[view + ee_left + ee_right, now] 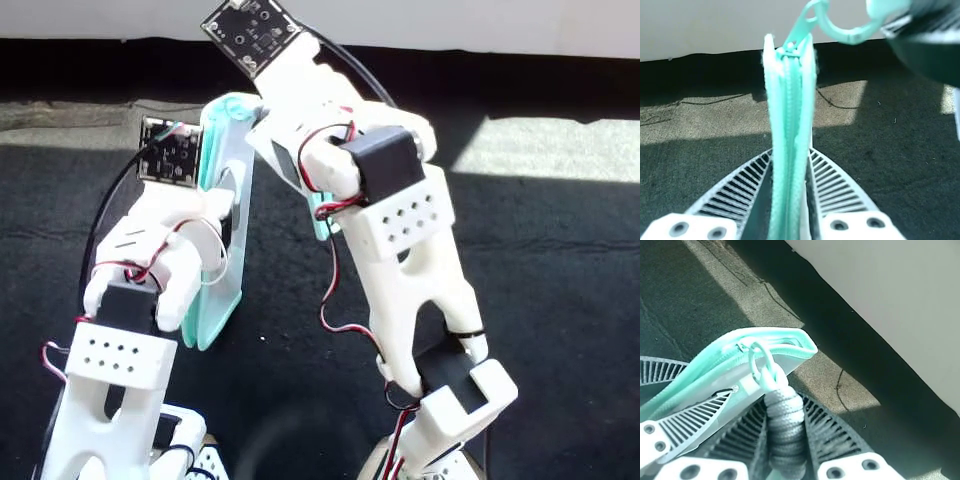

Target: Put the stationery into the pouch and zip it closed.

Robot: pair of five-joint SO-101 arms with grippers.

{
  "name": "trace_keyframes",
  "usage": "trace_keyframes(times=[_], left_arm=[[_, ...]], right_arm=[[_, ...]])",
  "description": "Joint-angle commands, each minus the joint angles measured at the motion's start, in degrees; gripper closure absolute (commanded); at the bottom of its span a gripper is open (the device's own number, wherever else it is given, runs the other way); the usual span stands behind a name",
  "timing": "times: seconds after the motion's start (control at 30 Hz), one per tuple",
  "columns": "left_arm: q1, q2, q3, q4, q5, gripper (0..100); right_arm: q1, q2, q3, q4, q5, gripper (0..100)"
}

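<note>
The left fingers [737, 192] are clenched on the zip edge of the pouch [790, 110], which stands upright on its edge over the dark surface [550, 300]; whether its lower edge touches the surface I cannot tell. Along the edge beyond that grip, the zip [788, 125] looks shut, with the slider [790, 48] near the pouch's far corner. At that corner the right fingers [837, 437] grasp a grey cord [785, 425] tied to the pull ring [760, 362]. The pouch seems light, thin and floppy, likely to bow or twist if pulled sideways, so the firmer zip edge and the cord are the sound places to hold, pulling straight along the zip. The ring looks smooth and small, poor for a direct pinch. What the pouch holds I cannot tell. Both arms crowd close around the pouch, and the right arm's loose wires [330, 290] hang just beside it, where they might snag. Beyond the pouch lie a sunlit patch [560, 150] and a pale wall [450, 20].
</note>
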Motion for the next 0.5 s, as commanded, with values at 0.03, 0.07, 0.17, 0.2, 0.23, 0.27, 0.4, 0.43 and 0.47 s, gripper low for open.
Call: trace_keyframes(times=[0.03,0.07,0.17,0.2,0.23,0.27,0.4,0.43,0.47], left_arm=[[0.22,-7.87,-0.66,6.33,0.09,90],[0.22,-10.15,-0.84,7.03,0.09,90],[0.22,-15.60,-0.92,7.21,0.09,90],[0.22,-16.66,-0.92,7.21,0.09,90],[0.22,-17.27,-1.01,7.21,0.09,90],[0.22,-17.63,-1.10,7.21,0.09,90],[0.13,-17.63,-2.68,7.56,0.09,90],[0.22,-17.80,-3.21,7.56,0.09,90],[0.22,-17.89,-3.82,7.56,0.09,90]], right_arm=[[-1.89,-1.71,-1.98,0.13,-0.44,99.2],[-1.98,-1.98,-1.89,0.13,-0.44,99.2],[-2.15,-2.42,-1.89,0.13,-0.44,99.2],[-2.51,-2.42,-1.89,0.13,-0.44,99.2],[-3.03,-2.51,-1.89,0.22,-0.44,99.2],[-3.56,-2.51,-2.24,1.10,-0.44,99.2],[-6.20,-2.59,-2.51,4.70,-0.44,99.2],[-6.37,-2.59,-2.51,5.14,-0.44,99.2],[-6.46,-2.59,-2.51,5.32,-0.44,99.2]])
